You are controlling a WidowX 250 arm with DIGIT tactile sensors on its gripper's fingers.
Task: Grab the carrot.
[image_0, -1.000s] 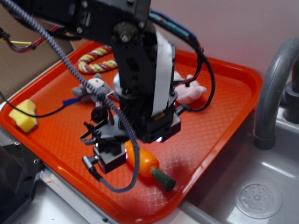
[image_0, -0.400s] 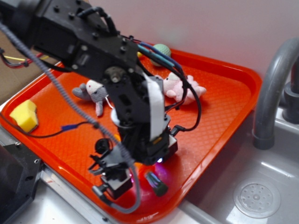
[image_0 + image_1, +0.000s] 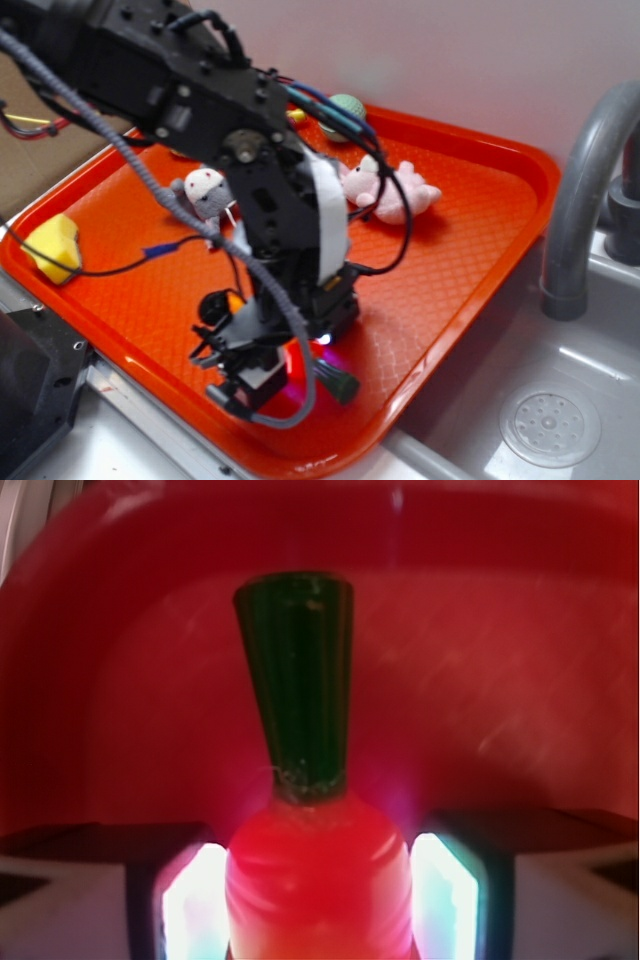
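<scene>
The carrot [image 3: 318,880] sits right between our pincer's [image 3: 318,900] fingers [image 3: 190,900], low at the front edge of the orange tray [image 3: 480,250], green stem poking out; we can't tell if they're pinching yet.

Glossy orange carrot [image 3: 318,880], green stem outward, between gripper [image 3: 318,900] pads

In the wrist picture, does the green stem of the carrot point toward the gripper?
No, the carrot lies between the gripper fingers with its green stem pointing away, toward the tray rim.
</scene>
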